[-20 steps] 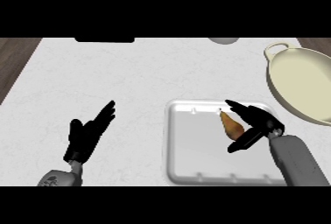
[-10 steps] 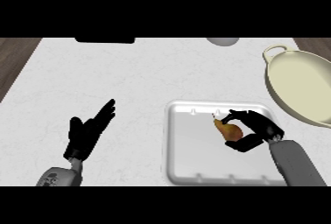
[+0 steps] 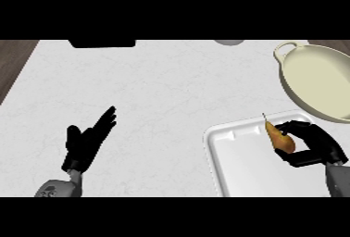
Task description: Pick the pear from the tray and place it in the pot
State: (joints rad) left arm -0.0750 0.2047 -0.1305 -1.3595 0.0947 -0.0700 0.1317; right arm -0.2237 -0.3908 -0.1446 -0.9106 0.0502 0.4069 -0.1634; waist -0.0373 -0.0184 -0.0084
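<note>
Our right hand (image 3: 311,148) now has its fingers curled round the pear (image 3: 280,139), the fruit pinched between thumb and fingertips with its stem pointing away from the palm, toward the far side of the counter. Half a second ago those fingers were only closing in on the fruit; a second ago they lay spread beside it. We read the change as a completed grasp, though we cannot tell from this view whether the pear has left the floor of the white tray (image 3: 236,159) or still rests on it. The pear sits over the tray's far right part, on the thumb side of our curled fingers. The cream pot (image 3: 295,81) stands beyond the fingertips, up and slightly to the right, near the tray's far corner, so the carry we have ahead looks short: lift, move forward past the tray rim, release over the pot's open mouth. Our left hand (image 3: 87,142) rests open at the lower left, fingers straight and apart, well away from the tray.
</note>
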